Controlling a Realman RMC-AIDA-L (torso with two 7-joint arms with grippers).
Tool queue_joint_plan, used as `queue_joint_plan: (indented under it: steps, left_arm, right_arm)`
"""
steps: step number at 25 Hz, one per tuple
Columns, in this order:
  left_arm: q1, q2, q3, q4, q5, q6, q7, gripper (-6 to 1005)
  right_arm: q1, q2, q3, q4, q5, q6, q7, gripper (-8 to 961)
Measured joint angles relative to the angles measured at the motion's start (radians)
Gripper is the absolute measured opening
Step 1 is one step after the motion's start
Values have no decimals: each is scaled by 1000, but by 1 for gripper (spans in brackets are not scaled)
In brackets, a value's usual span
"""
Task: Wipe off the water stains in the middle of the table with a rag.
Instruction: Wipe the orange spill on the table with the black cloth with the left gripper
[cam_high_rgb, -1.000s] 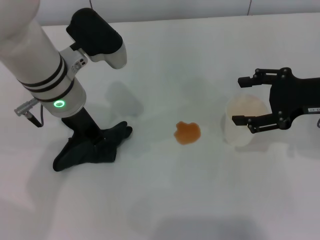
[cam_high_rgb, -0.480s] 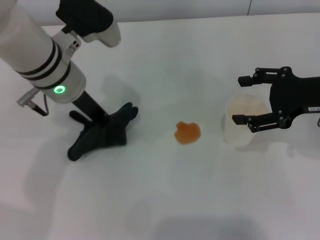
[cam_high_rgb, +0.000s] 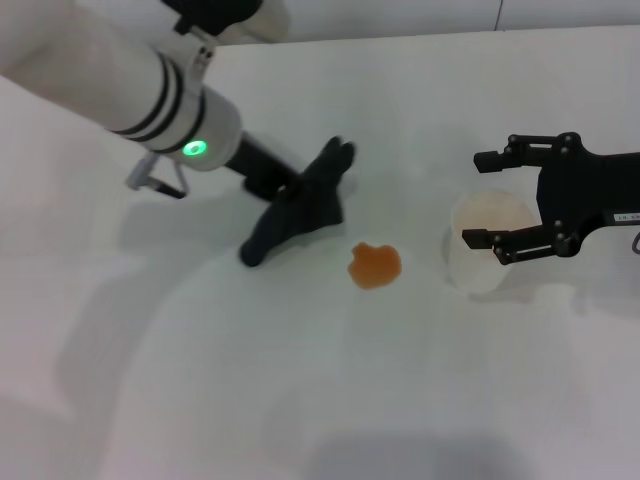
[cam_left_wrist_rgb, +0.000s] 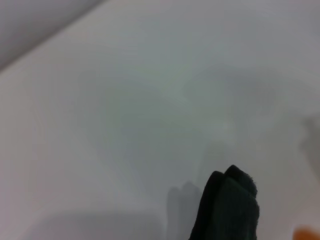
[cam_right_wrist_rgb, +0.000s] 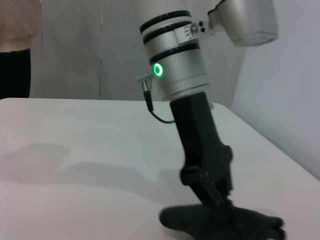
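The water stain (cam_high_rgb: 375, 265), a small orange lobed blob, lies mid-table on the white table (cam_high_rgb: 330, 380). My left gripper (cam_high_rgb: 278, 192) is shut on the black rag (cam_high_rgb: 318, 195), which hangs down to the tabletop just left of and behind the stain, a short gap away. The right wrist view shows that gripper (cam_right_wrist_rgb: 210, 192) raised above the table with the rag (cam_right_wrist_rgb: 220, 222) in it. The left wrist view shows a rag tip (cam_left_wrist_rgb: 227, 210) and an edge of the stain (cam_left_wrist_rgb: 306, 234). My right gripper (cam_high_rgb: 487, 198) is open at the right, by the paper cup.
A pale translucent paper cup (cam_high_rgb: 488, 248) stands right of the stain, with one finger of the right gripper over its rim. The table's far edge meets a wall (cam_high_rgb: 400, 15) at the back.
My left arm has swung right and away from me, dragging the rag from the table's left toward the stain. The right arm, cup and stain have not moved.
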Motion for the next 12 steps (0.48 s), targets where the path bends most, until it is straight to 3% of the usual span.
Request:
queue_joint_plan:
  steps: [7,12]
  left_arm:
    - [-13,-1,112,-55,-106,-163,4,70]
    - [-20,0,239,-77,-175,-262,21,71]
  right_arm:
    - [-1,1,-2,7,0,1,0,845]
    - [-2,1,-3,9,0,1,-7,845]
